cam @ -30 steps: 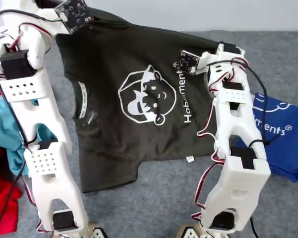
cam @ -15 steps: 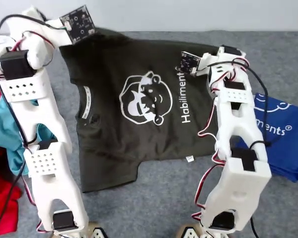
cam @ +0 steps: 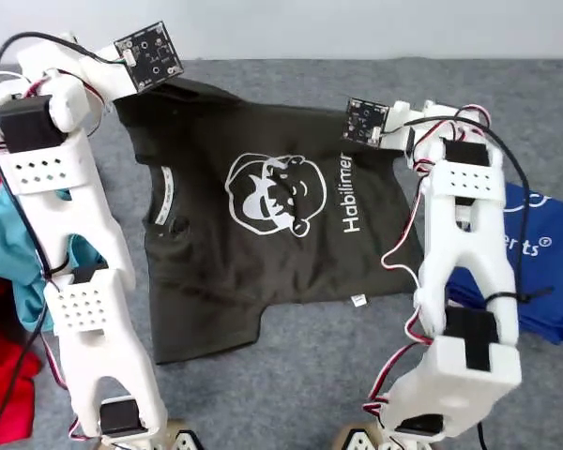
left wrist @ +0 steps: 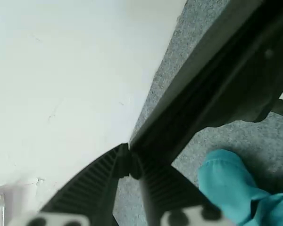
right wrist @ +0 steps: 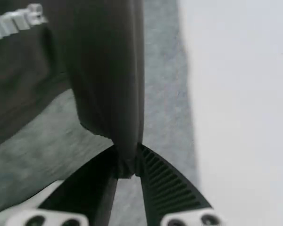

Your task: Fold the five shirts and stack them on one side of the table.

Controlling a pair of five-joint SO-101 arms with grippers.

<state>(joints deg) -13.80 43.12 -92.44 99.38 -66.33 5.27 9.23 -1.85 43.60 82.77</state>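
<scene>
A dark olive shirt with a white bear print lies across the grey table, its far edge lifted. My left gripper is shut on the shirt's far left corner, where the fabric stretches away taut. My right gripper is shut on the far right corner, and the cloth hangs from its jaws. In the high view the left arm's wrist is at the back left and the right arm's wrist at the back right of the shirt.
A blue shirt lies at the right behind the right arm. Teal and red shirts are heaped at the left edge; the teal one is also in the left wrist view. A pale wall bounds the table's far side.
Both arms have drawn the shirt's far edge toward the front. The right arm has shifted to the right, and the print now sits lower on the table.
</scene>
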